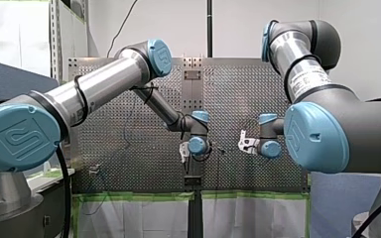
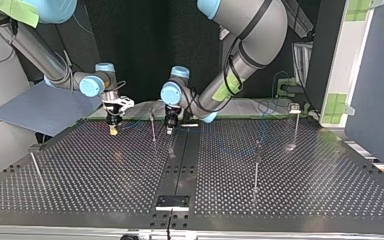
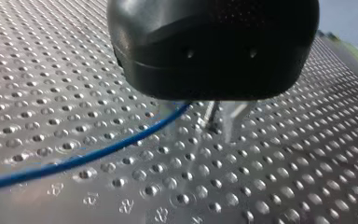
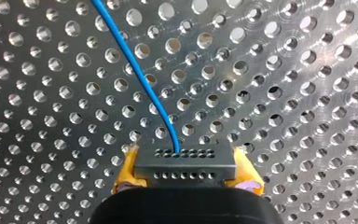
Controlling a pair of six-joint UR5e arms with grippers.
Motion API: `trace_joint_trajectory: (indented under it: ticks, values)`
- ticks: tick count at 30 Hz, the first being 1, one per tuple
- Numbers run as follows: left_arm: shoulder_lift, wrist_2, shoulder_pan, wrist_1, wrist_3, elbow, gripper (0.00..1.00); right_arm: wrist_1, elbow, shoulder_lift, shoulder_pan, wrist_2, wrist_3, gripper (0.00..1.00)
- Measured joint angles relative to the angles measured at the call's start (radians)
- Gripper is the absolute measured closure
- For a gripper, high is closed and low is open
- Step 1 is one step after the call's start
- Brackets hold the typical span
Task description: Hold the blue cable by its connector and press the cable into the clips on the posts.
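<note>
Clamping the grey connector (image 4: 185,163) from both sides, the yellow pads (image 4: 127,173) of my right jaws are closed on it, close to the perforated surface (image 4: 284,93). From the connector's front face the blue cable (image 4: 140,74) runs ahead in a loose curve over the metal. Further along, it passes under my left jaws; whether those are open or closed I cannot tell, since their black body hides them. Beyond stand thin posts (image 2: 256,165), well apart, with small clips (image 2: 294,107) at their tops. The cable looks thin, light and limp, so it would likely sag unless kept taut. The rigid connector seems the one firm place to hold.
</note>
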Motion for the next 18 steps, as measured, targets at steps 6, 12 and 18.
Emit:
trace_joint_trajectory:
  ticks: [6, 12, 18]
  values:
    - [0.000, -0.024, -0.004, -0.044, 0.056, 0.000, 0.00, 0.007, 0.000, 0.000, 0.000, -0.002, -0.002, 1.00]
    - [0.001, -0.022, -0.008, -0.102, 0.090, 0.000, 0.00, 0.018, 0.000, 0.000, 0.000, -0.002, -0.002, 1.00]
    - [0.013, 0.007, -0.020, -0.153, 0.119, 0.000, 0.00, 0.034, 0.000, 0.000, 0.000, -0.003, 0.001, 1.00]
